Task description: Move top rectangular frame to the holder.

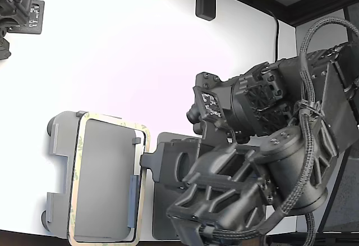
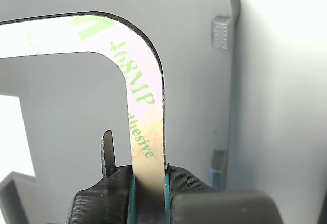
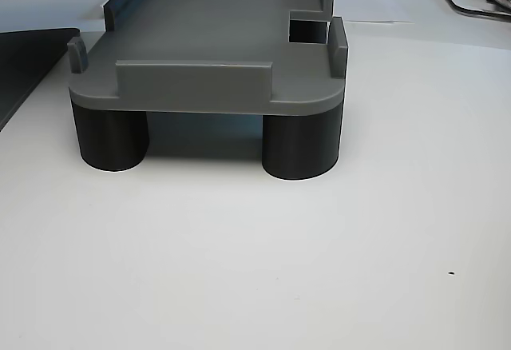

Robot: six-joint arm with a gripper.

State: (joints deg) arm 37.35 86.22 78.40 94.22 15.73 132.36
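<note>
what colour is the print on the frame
Green lettering on a pale tan frame, held in the gripper; clearest in the wrist view.

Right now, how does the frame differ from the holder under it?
The frame is a thin open ring, pale tan with green print; the holder is a solid light grey tray. The frame is flat; the holder has raised edge tabs and round dark feet. The frame is pinched in the gripper jaws; in the other view the holder stands on the table, its top bare, so the frame doesn't look seated. Both are rounded rectangles of similar outline.
</note>
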